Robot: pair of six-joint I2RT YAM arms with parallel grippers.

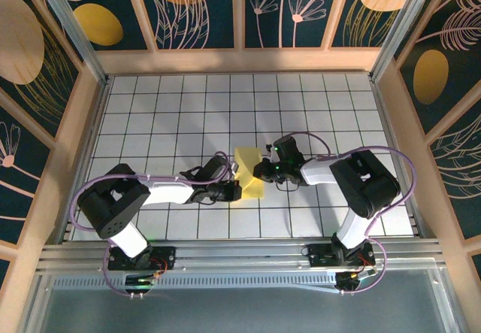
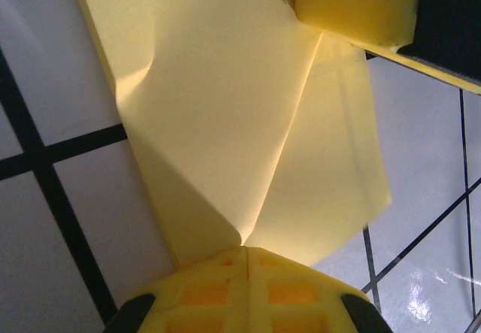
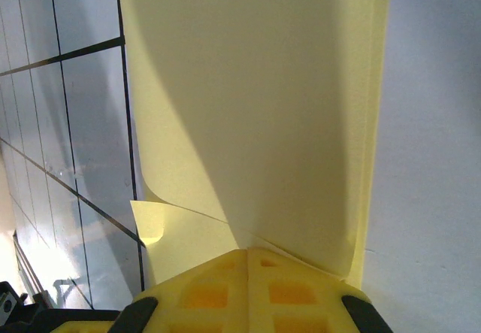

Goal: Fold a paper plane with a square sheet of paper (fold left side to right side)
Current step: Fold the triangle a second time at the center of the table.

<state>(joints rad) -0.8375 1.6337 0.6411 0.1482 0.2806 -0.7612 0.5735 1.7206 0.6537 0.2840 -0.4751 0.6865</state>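
**Blind spots on my feeds**

Overhead, the left gripper (image 1: 233, 191) covers the square sheet of paper (image 1: 249, 166) at its 8 o'clock corner and the right gripper (image 1: 261, 171) covers its 3 o'clock edge. I can't read the creases at that size. Both wrist feeds cut the sheet off at 12 o'clock.

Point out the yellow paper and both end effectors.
yellow paper (image 1: 248, 158), top external view, upper flap.
left end effector (image 1: 236, 192), top external view, between fingertips.
right end effector (image 1: 258, 171), top external view, between fingertips.

Overhead light is unevenly brightening the table (image 1: 150, 100); shadow is crossing the square sheet of paper (image 3: 263, 107); tiles (image 2: 443, 303) are glaring.
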